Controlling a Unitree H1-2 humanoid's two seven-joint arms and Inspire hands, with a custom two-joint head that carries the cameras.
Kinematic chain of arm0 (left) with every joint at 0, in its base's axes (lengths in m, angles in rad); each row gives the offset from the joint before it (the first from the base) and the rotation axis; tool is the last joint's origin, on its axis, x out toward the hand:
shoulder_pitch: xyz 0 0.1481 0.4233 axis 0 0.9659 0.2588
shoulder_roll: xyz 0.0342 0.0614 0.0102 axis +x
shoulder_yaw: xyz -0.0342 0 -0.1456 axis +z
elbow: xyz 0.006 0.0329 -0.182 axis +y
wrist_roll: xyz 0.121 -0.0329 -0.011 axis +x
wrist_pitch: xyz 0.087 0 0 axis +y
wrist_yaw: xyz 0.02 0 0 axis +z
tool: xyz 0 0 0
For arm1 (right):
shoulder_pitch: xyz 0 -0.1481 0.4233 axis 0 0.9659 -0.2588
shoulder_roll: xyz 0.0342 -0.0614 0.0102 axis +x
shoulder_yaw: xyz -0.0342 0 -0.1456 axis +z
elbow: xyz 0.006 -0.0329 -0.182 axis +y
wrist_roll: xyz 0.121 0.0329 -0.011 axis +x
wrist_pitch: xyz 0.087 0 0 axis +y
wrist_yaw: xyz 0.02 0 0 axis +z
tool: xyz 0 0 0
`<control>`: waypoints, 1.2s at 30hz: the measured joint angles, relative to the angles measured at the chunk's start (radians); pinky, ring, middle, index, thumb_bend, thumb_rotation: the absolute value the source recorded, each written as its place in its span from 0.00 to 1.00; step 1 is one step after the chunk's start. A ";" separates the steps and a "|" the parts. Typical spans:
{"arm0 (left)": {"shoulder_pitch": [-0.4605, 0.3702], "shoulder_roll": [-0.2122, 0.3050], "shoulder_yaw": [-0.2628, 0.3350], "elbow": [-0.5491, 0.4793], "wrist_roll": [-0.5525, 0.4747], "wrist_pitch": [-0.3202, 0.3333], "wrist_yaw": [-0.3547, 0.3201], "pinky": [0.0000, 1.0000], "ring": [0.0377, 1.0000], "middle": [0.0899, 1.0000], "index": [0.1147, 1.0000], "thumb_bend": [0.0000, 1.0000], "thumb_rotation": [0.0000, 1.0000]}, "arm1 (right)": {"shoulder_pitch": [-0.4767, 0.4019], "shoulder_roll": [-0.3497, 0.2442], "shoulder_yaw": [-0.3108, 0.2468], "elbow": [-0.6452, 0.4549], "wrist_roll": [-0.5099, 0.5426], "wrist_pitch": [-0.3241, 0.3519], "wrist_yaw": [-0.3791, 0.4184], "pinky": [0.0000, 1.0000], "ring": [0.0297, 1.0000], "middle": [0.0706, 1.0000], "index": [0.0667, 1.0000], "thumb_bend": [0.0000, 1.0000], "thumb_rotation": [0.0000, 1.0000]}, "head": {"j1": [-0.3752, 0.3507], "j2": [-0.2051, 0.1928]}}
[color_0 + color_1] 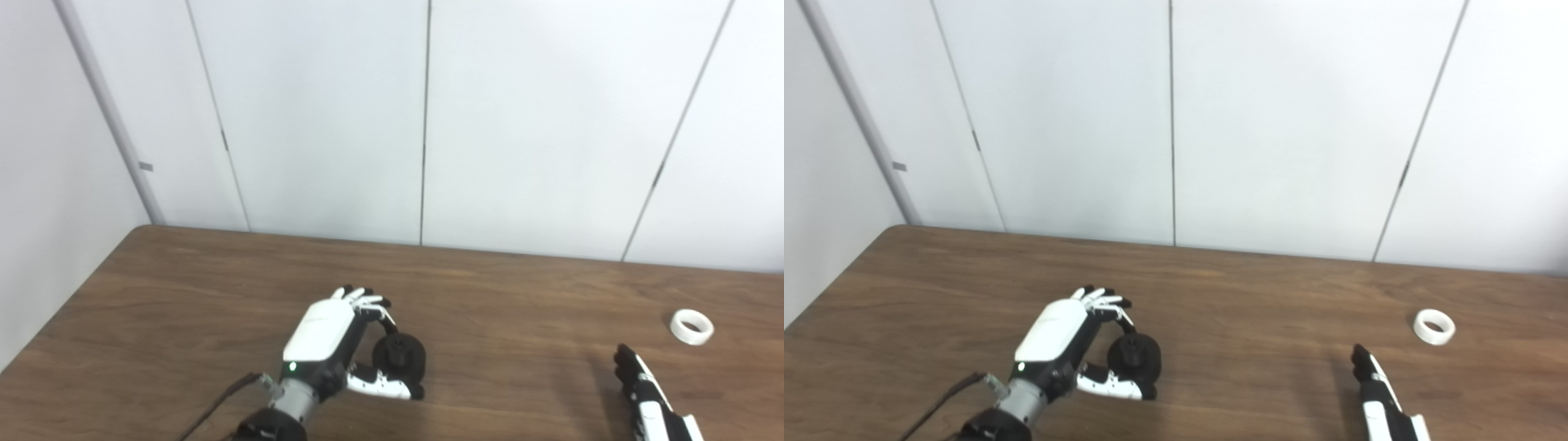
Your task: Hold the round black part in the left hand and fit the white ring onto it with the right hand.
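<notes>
The round black part (pixel 401 360) stands on the brown table (pixel 502 294), front centre. My left hand (pixel 334 343) is cupped around its left side: the fingers (pixel 362 301) spread behind and above it, and the thumb (pixel 383 387) lies along its front base. No firm grip on it shows. The white ring (pixel 692 326) lies flat at the right of the table. My right hand (pixel 640 386) comes in at the bottom right with its fingers stretched out and holding nothing, a short way in front and to the left of the ring.
White wall panels (pixel 422 122) rise right behind the table's far edge. The table's left edge (pixel 67 306) runs diagonally close to a side wall. A black cable (pixel 211 410) trails from my left wrist.
</notes>
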 measured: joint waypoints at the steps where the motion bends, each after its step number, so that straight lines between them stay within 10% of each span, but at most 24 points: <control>1: 0.007 -0.008 -0.004 0.000 0.004 -0.004 -0.006 1.00 0.93 0.82 0.42 0.52 0.05 | 0.000 0.001 0.001 0.000 -0.001 0.001 -0.002 0.99 0.95 0.94 0.91 0.48 1.00 | -0.006 0.003; 23: 0.121 -0.097 -0.058 0.012 0.099 -0.082 -0.010 1.00 0.93 0.81 0.42 0.52 0.05 | 0.000 0.033 0.028 -0.093 -0.031 0.124 -0.018 1.00 0.94 0.93 0.90 0.52 1.00 | -0.112 0.104; 36: 0.164 -0.115 -0.062 0.091 0.118 -0.189 0.123 1.00 0.91 0.79 0.42 0.52 0.05 | -0.004 0.039 0.024 -0.107 -0.029 0.156 -0.022 0.99 0.93 0.92 0.90 0.54 1.00 | -0.123 0.136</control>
